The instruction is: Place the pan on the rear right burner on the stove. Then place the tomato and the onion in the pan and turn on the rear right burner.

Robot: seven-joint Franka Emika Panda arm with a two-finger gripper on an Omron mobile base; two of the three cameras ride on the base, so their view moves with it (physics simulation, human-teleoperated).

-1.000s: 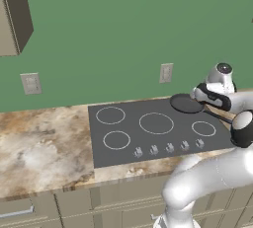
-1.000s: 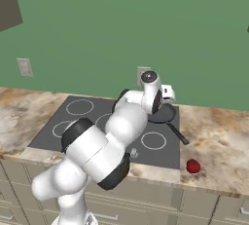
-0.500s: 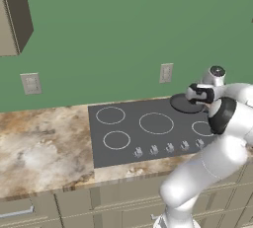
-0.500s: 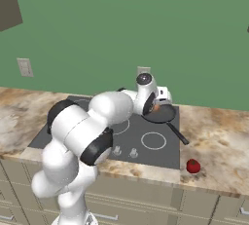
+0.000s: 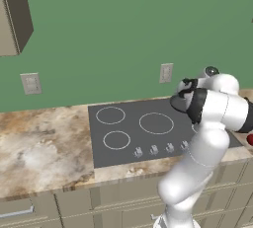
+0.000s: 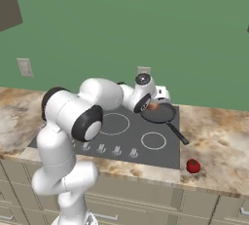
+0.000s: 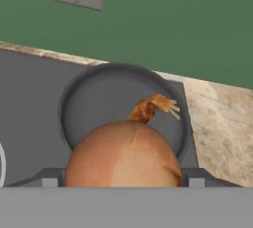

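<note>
the gripper (image 7: 123,182) is clasping the onion (image 7: 123,155) between its two fingers, holding it just above the pan (image 7: 123,101). the pan (image 6: 158,113) is sitting at the rear right corner of the stove (image 6: 121,134), its long black handle pointing toward the stove's front right edge. the tomato (image 6: 193,166) is lying on the counter (image 6: 219,146) near the front edge, just beyond the stove's front right corner.
</note>
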